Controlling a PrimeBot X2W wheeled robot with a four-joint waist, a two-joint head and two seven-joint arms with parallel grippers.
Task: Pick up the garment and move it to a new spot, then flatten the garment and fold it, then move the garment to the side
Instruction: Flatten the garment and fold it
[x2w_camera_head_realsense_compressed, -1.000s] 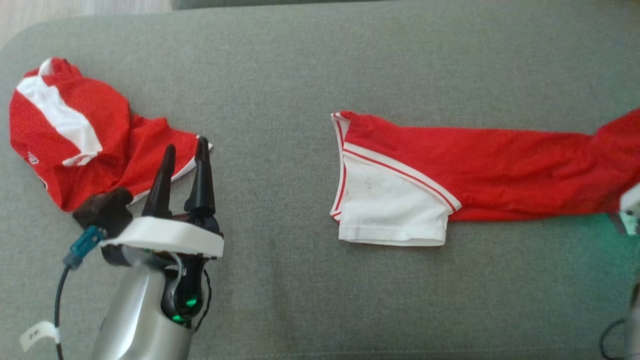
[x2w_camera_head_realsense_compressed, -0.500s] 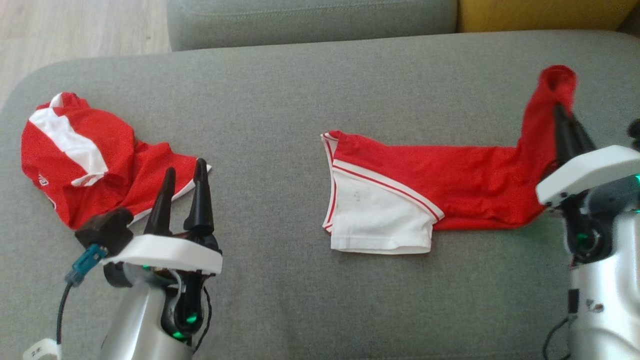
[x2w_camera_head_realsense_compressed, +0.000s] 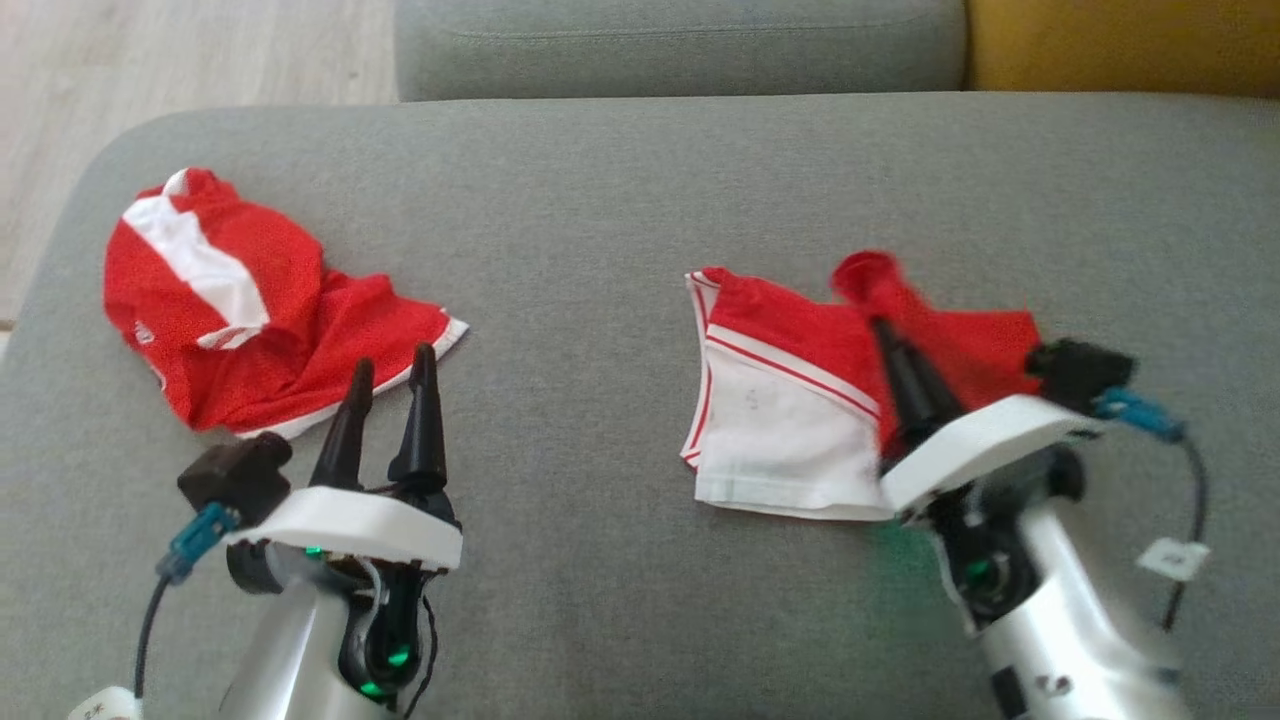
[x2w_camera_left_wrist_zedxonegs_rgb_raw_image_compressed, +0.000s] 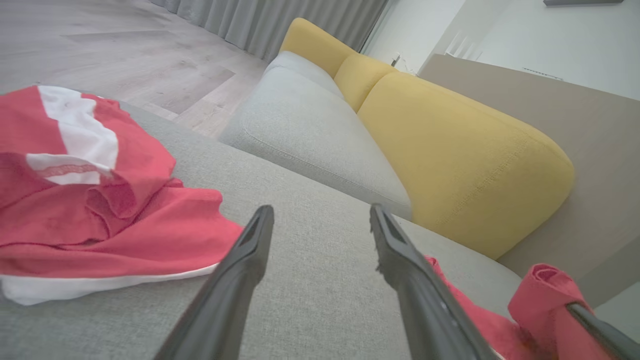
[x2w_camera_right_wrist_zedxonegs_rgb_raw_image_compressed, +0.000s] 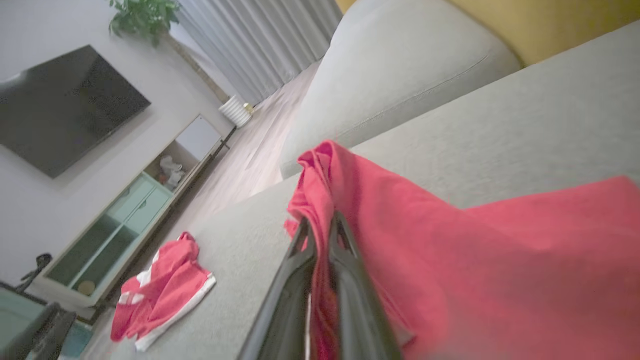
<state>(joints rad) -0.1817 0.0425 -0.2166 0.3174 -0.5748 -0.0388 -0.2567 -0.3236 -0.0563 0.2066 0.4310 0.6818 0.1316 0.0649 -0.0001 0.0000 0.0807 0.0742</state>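
Observation:
A red garment with a white, red-striped end lies on the grey sofa seat, right of the middle. My right gripper is shut on its red far end, holding that bunched end lifted above the garment's middle, so the red cloth doubles over itself. The right wrist view has the red fabric pinched between the closed fingers of the right gripper. My left gripper stands open and holds nothing, just below a second, crumpled red-and-white garment. In the left wrist view that gripper points past this crumpled garment.
A grey back cushion and a yellow cushion line the far side. Wooden floor lies beyond the seat's rounded left corner. A wall TV and a low cabinet stand across the room.
The head camera has shifted. My right gripper has carried the garment's red end leftward, over the stretched-out red part toward the white end. The left arm has stayed put.

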